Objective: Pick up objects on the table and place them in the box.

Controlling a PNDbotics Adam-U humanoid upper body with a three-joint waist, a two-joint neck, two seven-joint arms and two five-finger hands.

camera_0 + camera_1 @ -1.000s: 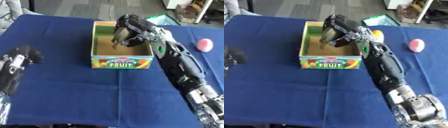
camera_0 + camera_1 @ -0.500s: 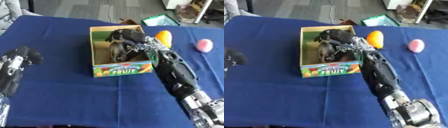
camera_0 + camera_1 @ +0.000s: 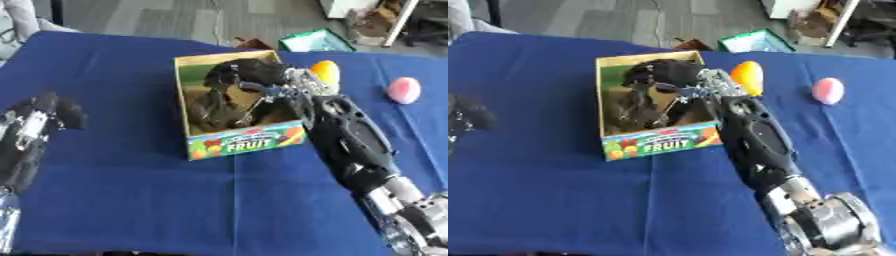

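deep inside the box (image 3: 203, 146) rim, right hand (image 3: 238, 75), fingers opened wide, grip contents unclear.

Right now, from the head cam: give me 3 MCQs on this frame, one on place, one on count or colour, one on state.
1. Where is the right hand?
A. over the inside of the fruit box
B. on the pink object
C. at the table's near edge

2. How many loose objects lie on the blue tablecloth outside the box?
A. none
B. two
C. four

3. How is the left hand placed?
A. inside the box
B. apart from the box at the view's left, holding nothing
C. closed on the orange-yellow object

Key: 1 A, its fingers hang within the box walls. 2 B, an orange-yellow object right of the box and a pink object further right. 3 B, bare cloth lies between it and the box.
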